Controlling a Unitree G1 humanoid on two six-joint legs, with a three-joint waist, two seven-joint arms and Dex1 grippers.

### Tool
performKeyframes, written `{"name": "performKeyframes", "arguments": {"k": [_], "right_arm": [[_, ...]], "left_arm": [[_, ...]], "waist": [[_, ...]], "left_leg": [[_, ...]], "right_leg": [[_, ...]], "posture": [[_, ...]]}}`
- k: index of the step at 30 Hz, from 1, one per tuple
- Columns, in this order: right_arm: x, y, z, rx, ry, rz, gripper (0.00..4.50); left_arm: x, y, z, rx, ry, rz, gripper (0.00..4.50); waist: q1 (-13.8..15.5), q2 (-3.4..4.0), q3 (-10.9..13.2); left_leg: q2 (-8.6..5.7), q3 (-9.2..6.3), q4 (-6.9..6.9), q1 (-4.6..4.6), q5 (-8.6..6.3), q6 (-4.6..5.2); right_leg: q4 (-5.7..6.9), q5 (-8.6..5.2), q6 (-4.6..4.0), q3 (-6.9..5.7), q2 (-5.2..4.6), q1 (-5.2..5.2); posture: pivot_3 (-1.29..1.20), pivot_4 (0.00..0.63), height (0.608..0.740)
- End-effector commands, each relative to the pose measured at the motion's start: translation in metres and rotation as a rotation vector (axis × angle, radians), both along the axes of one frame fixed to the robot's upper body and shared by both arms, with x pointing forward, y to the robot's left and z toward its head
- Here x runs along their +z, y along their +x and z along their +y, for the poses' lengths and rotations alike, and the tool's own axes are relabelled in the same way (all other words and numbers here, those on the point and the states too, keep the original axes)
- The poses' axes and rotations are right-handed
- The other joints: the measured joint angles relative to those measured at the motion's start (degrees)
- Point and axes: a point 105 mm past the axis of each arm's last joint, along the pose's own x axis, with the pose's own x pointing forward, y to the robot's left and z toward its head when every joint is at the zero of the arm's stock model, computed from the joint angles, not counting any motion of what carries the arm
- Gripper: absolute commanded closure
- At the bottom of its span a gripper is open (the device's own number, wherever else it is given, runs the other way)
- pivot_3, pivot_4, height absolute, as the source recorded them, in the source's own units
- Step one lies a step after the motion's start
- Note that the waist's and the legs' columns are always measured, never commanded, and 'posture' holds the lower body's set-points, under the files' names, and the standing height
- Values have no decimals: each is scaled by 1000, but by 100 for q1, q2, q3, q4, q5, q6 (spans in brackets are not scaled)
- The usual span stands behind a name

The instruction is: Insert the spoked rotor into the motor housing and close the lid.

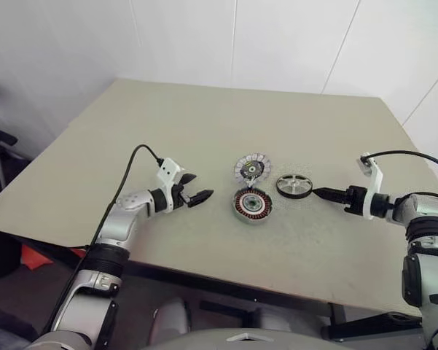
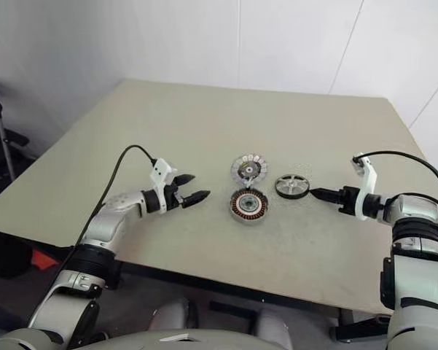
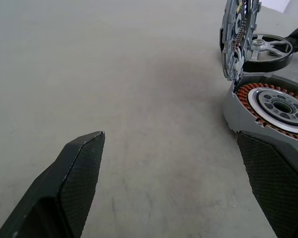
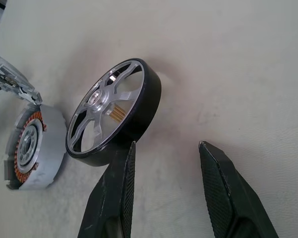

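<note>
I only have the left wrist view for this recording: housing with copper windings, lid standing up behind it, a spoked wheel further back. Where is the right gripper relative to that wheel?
Observer: The right gripper sits just beside the spoked rotor, on the rotor's right, low over the table.
Operator: Is it gripping the rotor?
Observer: No. In the right wrist view its fingers are apart with bare table between them; the rotor lies just ahead of one finger.
Operator: And the left gripper?
Observer: The left gripper is open, left of the motor housing, holding nothing. The lid is hinged up on the housing's far side.
</note>
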Motion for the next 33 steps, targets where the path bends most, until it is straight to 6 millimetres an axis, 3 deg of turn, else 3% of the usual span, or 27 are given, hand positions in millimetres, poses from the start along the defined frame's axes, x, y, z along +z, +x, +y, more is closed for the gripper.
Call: {"name": "performKeyframes", "arguments": {"k": [1, 9, 14, 19, 24, 27, 33], "right_arm": [[12, 12, -5, 2, -138, -78, 2229], [23, 23, -13, 121, -606, -222, 2229], [54, 38, -23, 239, -958, -414, 2229], [87, 51, -15, 323, -1106, -548, 2229], [98, 58, 5, 390, -1072, -601, 2229], [103, 66, 11, 255, -889, -582, 2229], [89, 58, -3, 87, -611, -402, 2229]], "left_arm": [[12, 1, -3, -17, 0, -55, 0], [11, 1, -4, -29, 9, -54, 0], [10, 1, -5, -39, 18, -54, 0], [11, 1, -5, -39, 20, -57, 0], [11, 2, -3, -34, 23, -58, 0], [10, 1, -3, -31, 25, -58, 0], [9, 0, -1, -28, 27, -57, 0]], "waist": [[3, 0, 0], [21, 1, 1], [18, 7, 6], [-17, 7, 7], [-7, 7, 7], [-7, 8, 8], [45, 10, 10]], "left_leg": [[-1, 0, 0, -2, 0, 0], [-2, 0, -8, -9, 0, -1], [-7, 0, -10, -27, -1, 0], [-10, 0, -27, -27, -1, 0], [-10, 1, -48, -30, 1, -3], [-12, 1, -47, -36, 1, -1], [-13, 1, -44, -39, 1, -1]], "right_leg": [[0, 0, 0, 0, 0, -1], [-6, -1, 1, 0, 0, -8], [-9, -1, 2, 1, -2, -22], [-10, -1, 2, 1, -2, -28], [-13, -1, 0, 0, 0, -39], [-17, 0, 0, -1, -1, -41], [-14, 0, -1, -3, -1, -38]], "posture": [[0, 0, 740], [0, 0, 740], [0, 0, 740], [0, 0, 740], [0, 0, 740], [0, 0, 740], [0, 0, 740]]}}
